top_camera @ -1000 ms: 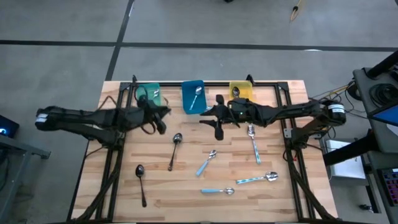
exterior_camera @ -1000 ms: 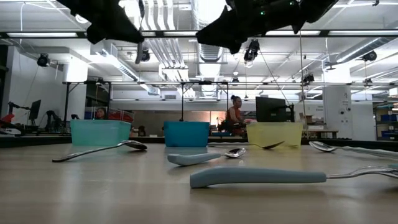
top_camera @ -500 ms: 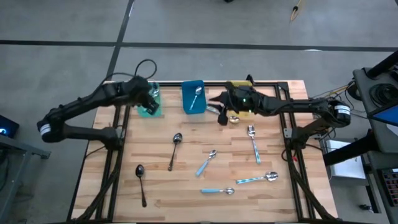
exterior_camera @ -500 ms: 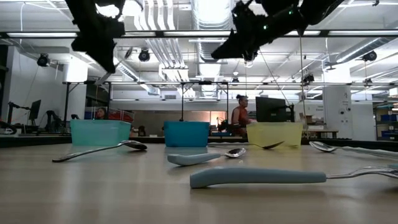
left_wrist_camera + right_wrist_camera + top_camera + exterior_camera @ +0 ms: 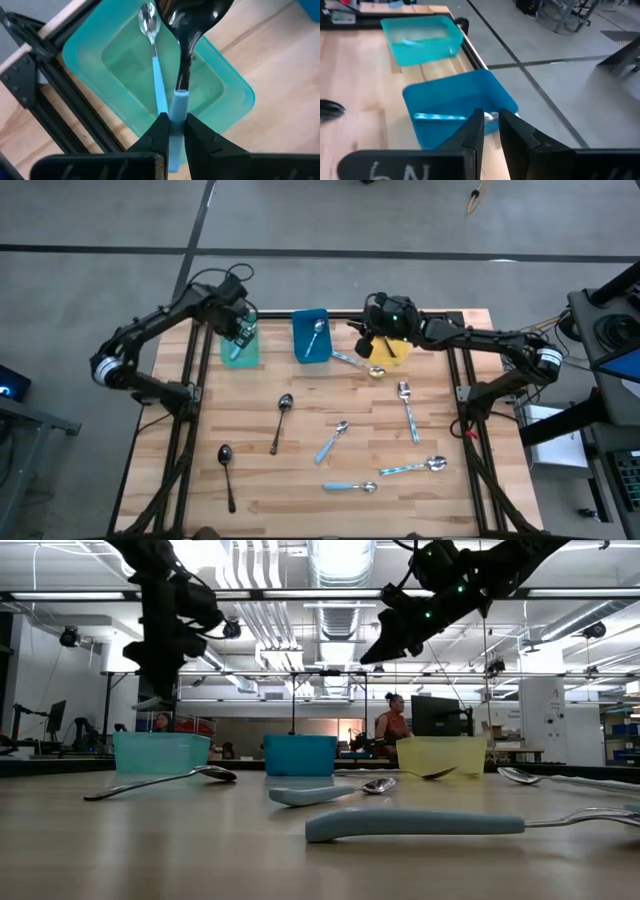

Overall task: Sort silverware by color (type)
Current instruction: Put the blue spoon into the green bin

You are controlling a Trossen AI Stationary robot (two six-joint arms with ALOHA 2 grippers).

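Both robot arms were dark, near-black, built of slim jointed links with rounded housings at the joints. The left arm (image 5: 150, 335) carried a white band near its base, and a thin black cable looped above its wrist. The right arm (image 5: 480, 340) had a similar white collar at its base end, and a small green light glowed on its wrist housing. The left end effector (image 5: 172, 131) had two matte black fingers (image 5: 159, 134) tapering to narrow tips. The right end effector (image 5: 487, 125) had the same wedge-shaped black fingers (image 5: 474, 131), and white handwritten marks showed on the dark plate beneath them.
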